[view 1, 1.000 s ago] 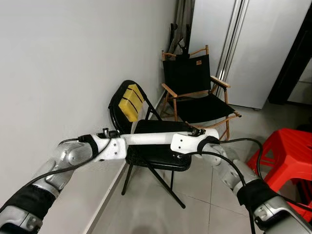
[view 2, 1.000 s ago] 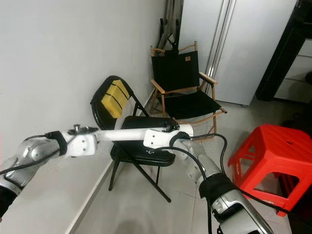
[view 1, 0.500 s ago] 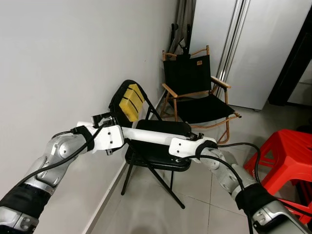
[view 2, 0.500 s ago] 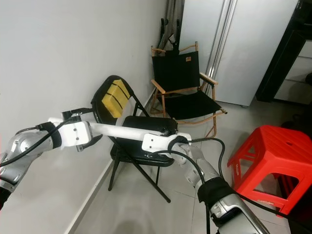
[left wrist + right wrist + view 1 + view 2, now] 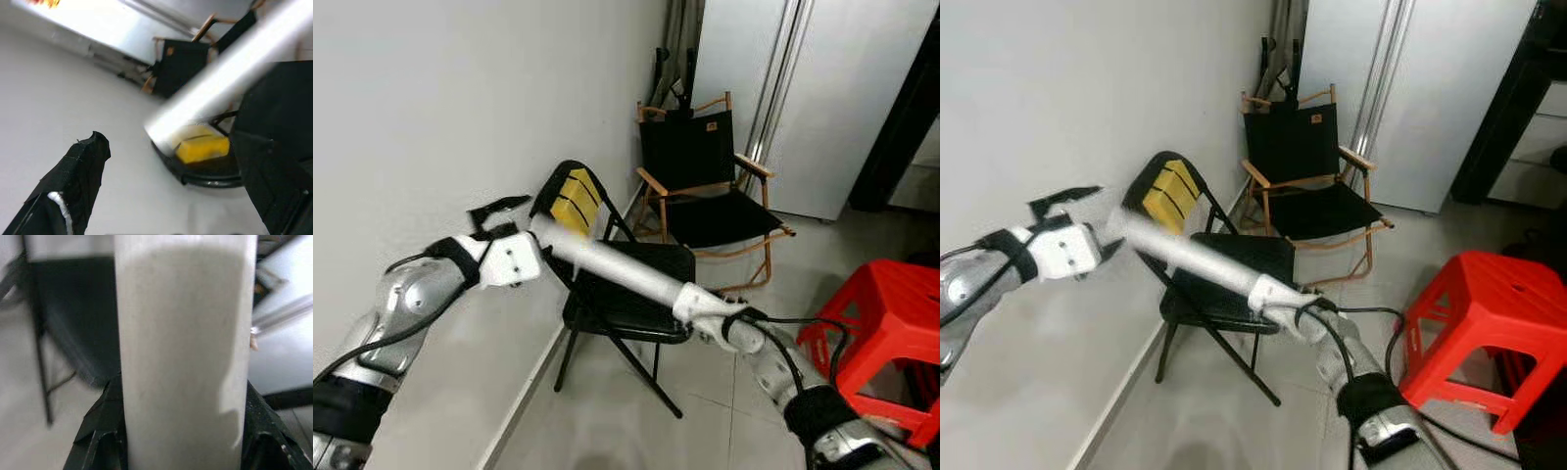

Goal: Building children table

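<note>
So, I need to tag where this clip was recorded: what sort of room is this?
Probably a home corner or spare room, not a workshop: a black folding chair by a plain wall, a wood-framed canvas armchair behind, a red plastic stool on tiled floor.

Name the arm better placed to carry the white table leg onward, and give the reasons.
Right. The right gripper is shut on the white table leg, fingers either side. The left gripper is open, just clear of its upper end.
</note>
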### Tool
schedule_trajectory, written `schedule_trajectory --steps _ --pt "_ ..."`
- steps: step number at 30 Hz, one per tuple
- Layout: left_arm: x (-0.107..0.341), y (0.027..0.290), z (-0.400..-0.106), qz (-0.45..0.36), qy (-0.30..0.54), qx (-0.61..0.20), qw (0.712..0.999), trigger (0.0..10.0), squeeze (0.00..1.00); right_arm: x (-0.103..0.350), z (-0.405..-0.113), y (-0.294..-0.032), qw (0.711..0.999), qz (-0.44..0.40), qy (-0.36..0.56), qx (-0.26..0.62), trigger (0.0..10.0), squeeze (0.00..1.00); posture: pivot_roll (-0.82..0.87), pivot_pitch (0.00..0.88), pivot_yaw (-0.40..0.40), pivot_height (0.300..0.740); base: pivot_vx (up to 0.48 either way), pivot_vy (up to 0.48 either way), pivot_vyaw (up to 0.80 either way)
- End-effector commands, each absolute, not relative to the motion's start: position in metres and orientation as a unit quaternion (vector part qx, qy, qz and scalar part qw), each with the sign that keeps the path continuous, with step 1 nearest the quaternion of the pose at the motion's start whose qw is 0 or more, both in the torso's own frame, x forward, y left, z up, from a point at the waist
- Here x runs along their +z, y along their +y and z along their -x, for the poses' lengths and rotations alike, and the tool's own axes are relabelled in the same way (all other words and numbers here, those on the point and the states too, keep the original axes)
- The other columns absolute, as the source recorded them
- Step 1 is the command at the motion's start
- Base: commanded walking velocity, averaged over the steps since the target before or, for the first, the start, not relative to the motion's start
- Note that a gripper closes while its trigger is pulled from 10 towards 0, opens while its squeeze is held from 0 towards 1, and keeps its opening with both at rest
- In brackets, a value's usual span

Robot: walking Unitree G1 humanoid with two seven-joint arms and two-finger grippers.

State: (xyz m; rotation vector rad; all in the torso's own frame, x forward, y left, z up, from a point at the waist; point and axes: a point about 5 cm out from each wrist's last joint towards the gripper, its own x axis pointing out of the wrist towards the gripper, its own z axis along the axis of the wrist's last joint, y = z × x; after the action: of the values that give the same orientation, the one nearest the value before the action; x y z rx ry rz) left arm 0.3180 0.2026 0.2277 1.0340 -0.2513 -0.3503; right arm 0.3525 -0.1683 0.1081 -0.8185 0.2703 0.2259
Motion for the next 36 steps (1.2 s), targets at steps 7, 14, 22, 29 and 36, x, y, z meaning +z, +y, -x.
schedule_trajectory --steps 7,14,22,29,36 --pt "0.185 0.211 -0.300 -0.331 -0.049 -0.088 0.938 10.0 0.00 0.145 -0.343 -0.145 0.986 0.161 -0.004 0.035 6.8 0.00 -0.09 0.000 -0.027 0.740 0.000 0.000 0.00" --pt "0.158 0.198 -0.285 -0.298 -0.014 -0.090 0.950 10.0 0.00 0.162 -0.342 -0.131 0.993 0.097 -0.048 0.049 10.0 0.00 -0.08 0.000 -0.029 0.740 0.000 0.000 0.00" --pt "0.152 0.184 -0.279 -0.286 -0.003 -0.103 0.953 10.0 0.00 0.175 -0.334 -0.107 0.985 0.076 -0.081 0.132 10.0 0.00 -0.07 0.000 -0.031 0.740 0.000 0.000 0.10" --pt "0.144 0.181 -0.274 -0.290 0.014 -0.101 0.951 10.0 0.00 0.172 -0.316 -0.081 0.967 0.030 -0.070 0.242 10.0 0.00 -0.07 0.000 -0.025 0.740 0.000 0.000 0.80" --pt "0.128 0.183 -0.249 -0.303 0.027 -0.081 0.949 10.0 0.00 0.177 -0.306 -0.076 0.954 0.037 -0.084 0.286 10.0 0.00 -0.07 0.000 -0.027 0.740 0.000 0.000 0.80"
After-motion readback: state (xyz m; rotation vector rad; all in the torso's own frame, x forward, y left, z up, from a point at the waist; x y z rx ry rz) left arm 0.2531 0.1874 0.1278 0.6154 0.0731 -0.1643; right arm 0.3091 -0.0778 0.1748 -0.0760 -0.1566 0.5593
